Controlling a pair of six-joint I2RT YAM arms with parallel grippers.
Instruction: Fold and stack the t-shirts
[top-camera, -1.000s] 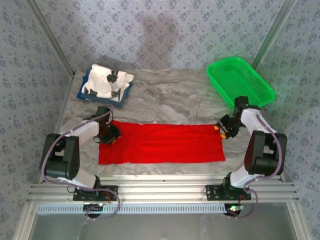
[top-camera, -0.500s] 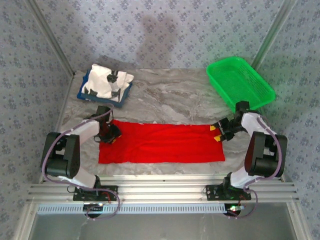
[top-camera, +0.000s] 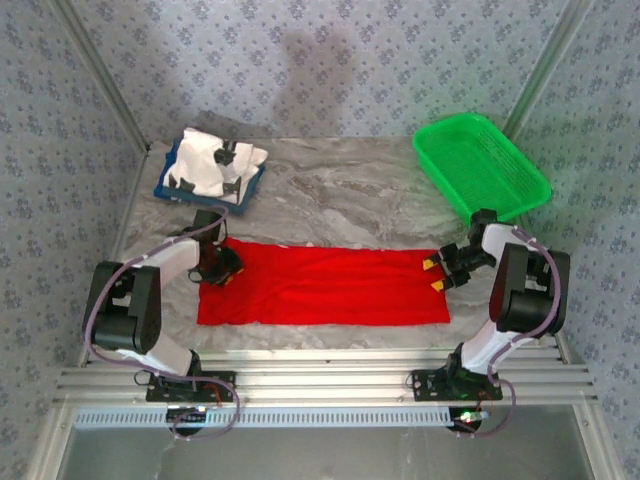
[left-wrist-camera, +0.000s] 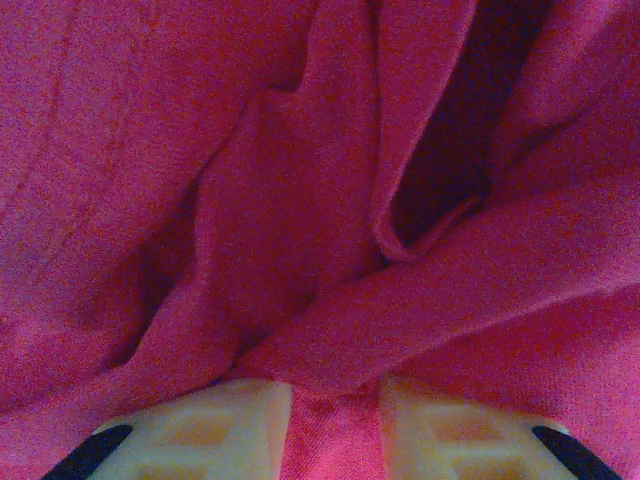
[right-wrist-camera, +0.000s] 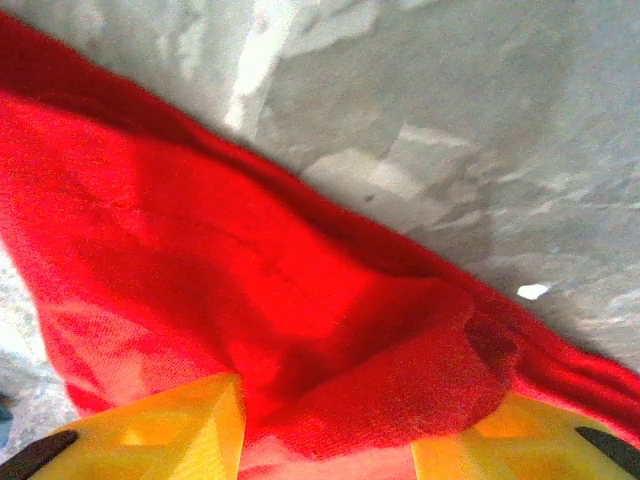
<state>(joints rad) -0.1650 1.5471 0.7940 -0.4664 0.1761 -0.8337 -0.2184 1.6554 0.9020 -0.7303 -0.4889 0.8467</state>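
The red t-shirt (top-camera: 320, 285) lies folded into a long flat strip across the near half of the table. My left gripper (top-camera: 220, 268) sits on the strip's far left corner; in the left wrist view its jaws (left-wrist-camera: 335, 415) are shut on a pinch of wrinkled red cloth (left-wrist-camera: 300, 200). My right gripper (top-camera: 435, 274) is at the strip's right end, its yellow fingers apart. In the right wrist view a bunched fold of the red t-shirt (right-wrist-camera: 250, 280) lies between the open right gripper (right-wrist-camera: 328, 425). The white t-shirt (top-camera: 215, 162) with black marks rests crumpled on the tray.
A blue tray (top-camera: 163, 189) stands at the back left under the white shirt. A green mesh basket (top-camera: 480, 165) sits at the back right, just beyond my right arm. Grey marble tabletop (top-camera: 340, 200) shows between them and in the right wrist view (right-wrist-camera: 450, 120).
My right gripper has shifted slightly left and toward the near edge over the shirt's right end, its arm folding closer to its base. The left gripper and the shirt have stayed put.
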